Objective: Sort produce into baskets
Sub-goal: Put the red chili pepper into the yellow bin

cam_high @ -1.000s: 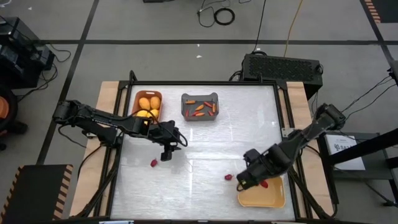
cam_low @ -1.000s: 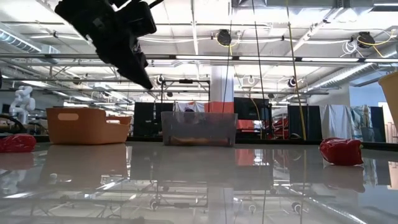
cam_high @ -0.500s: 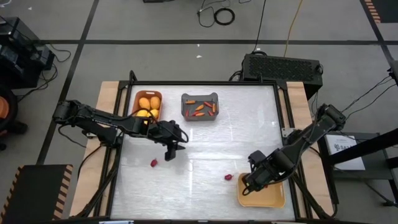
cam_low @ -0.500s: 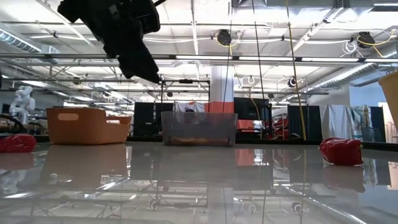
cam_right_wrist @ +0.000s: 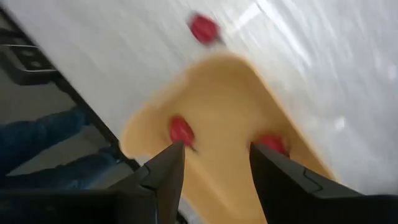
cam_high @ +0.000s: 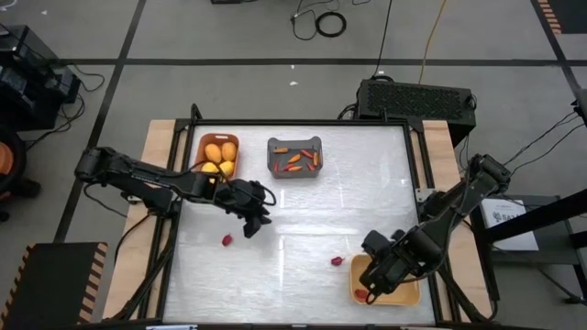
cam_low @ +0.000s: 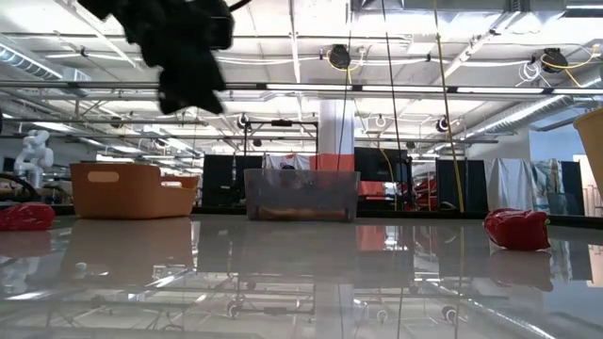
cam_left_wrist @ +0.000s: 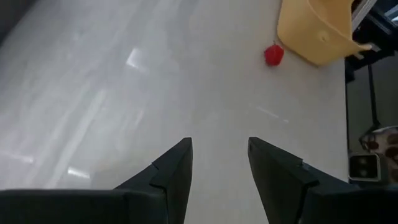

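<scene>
My right gripper (cam_high: 371,280) hangs open over the pale yellow basket (cam_high: 409,297) at the near right, fingers pointing down. Two dark-red berries (cam_right_wrist: 181,131) (cam_right_wrist: 271,143) lie in that basket (cam_right_wrist: 217,93). A third berry (cam_high: 337,261) rests on the table just left of it. My left gripper (cam_high: 249,223) hovers open and empty above the table's left middle, with another berry (cam_high: 227,240) on the table near it. At the far left, the orange-brown basket (cam_high: 201,151) holds yellow-orange fruits. The dark grey basket (cam_high: 271,158) holds orange-red peppers.
Both far baskets stand along the table's far edge, side by side. In the low view the two loose berries (cam_low: 24,216) (cam_low: 516,229) sit on the glossy top. A black box (cam_high: 417,99) stands beyond the far right corner. Bare tabletop lies in the middle.
My right gripper has opened wider over the pale yellow basket, and a berry now lies in the basket below it. My left gripper has rolled about its own axis while staying over the same spot.
</scene>
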Controlling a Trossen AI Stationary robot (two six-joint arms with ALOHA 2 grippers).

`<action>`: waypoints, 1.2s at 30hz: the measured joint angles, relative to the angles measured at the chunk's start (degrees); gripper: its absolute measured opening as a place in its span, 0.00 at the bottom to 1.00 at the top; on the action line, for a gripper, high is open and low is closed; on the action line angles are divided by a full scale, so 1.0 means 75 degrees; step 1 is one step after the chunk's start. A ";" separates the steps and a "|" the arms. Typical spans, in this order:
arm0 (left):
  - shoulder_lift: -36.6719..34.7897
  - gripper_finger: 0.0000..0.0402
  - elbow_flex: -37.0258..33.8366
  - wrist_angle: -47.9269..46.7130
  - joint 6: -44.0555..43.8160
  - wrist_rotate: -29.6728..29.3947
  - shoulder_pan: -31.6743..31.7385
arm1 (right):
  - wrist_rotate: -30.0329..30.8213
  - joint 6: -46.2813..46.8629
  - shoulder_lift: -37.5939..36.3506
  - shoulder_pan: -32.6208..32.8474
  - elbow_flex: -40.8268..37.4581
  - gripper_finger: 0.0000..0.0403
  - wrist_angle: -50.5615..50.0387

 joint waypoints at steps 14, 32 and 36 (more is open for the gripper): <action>-0.0231 0.41 0.0147 -0.4803 -0.4132 -0.0909 -0.1292 | 0.1043 -0.3814 0.0003 -0.1404 0.0006 0.43 0.1478; -0.0081 0.73 -0.0918 -0.3476 -0.5085 -0.0666 -0.2138 | 0.0920 -0.5532 0.0003 -0.2408 0.0009 0.43 0.1621; -0.0082 0.78 -0.1010 -0.3377 -0.5152 -0.0663 -0.2189 | 0.0921 -0.5654 0.0003 -0.2533 0.0009 0.43 0.1624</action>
